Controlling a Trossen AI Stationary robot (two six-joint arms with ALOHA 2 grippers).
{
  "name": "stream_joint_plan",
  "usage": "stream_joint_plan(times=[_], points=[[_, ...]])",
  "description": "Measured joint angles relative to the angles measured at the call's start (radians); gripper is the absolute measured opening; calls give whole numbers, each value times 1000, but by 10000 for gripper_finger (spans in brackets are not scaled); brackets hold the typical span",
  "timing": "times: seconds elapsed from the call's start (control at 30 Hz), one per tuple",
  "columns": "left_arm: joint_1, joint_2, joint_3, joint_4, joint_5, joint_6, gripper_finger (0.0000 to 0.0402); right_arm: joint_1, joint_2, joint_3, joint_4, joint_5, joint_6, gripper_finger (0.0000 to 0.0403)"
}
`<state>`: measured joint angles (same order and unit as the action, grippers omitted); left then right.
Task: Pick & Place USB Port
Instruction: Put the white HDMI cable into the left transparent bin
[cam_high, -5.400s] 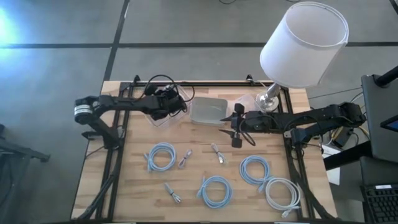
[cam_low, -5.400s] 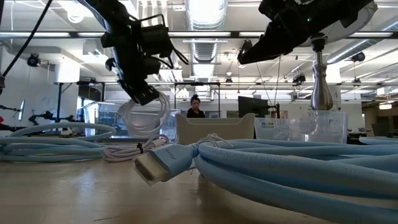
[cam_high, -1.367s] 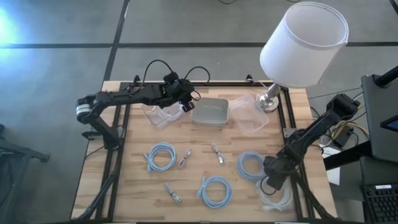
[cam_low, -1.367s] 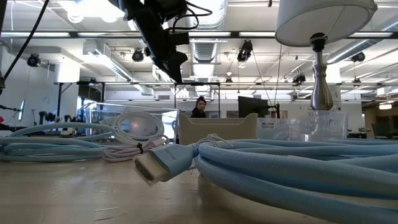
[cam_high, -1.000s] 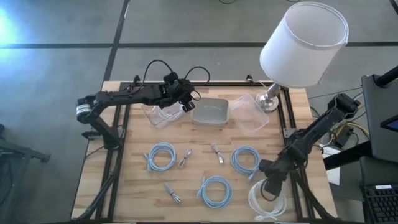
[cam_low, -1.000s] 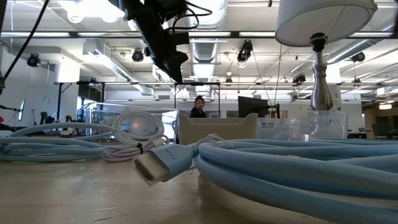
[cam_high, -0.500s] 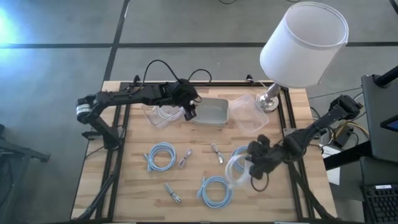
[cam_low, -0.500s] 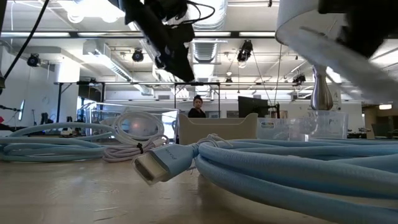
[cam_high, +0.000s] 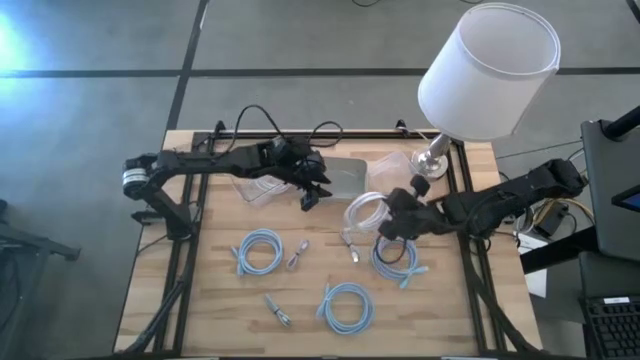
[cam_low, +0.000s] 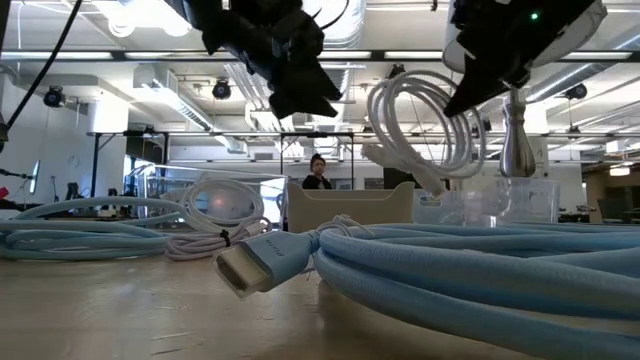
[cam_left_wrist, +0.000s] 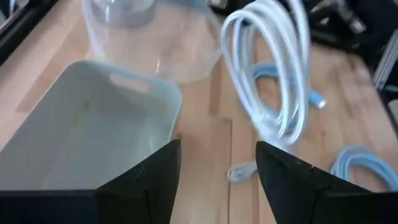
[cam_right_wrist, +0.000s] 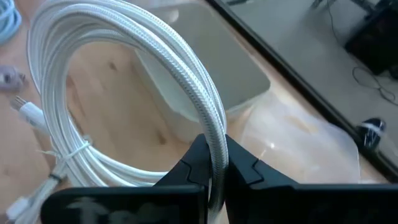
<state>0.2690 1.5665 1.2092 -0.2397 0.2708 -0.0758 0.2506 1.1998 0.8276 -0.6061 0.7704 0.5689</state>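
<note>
Two end effectors over the wooden table (cam_high: 220, 290): right (cam_high: 392, 218) pinches white cable (cam_high: 362, 213), left (cam_high: 310, 190) half open.

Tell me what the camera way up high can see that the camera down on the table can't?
Only the high view shows all the little loose connectors lying on the wooden table, and both whole arms. Only the low view shows a person far back in the room, and a pale blue plug up close. Both show the right gripper holding the white coiled cable in the air, the left gripper open over the grey bin, the clear tub, the lamp, and the blue cable coils.
</note>
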Motion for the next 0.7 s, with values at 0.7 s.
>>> stream_joint_plan(times=[0.7], points=[[-64,5,-130,355,6,-118,211,-128,22,-2,159,-3,-181,13]])
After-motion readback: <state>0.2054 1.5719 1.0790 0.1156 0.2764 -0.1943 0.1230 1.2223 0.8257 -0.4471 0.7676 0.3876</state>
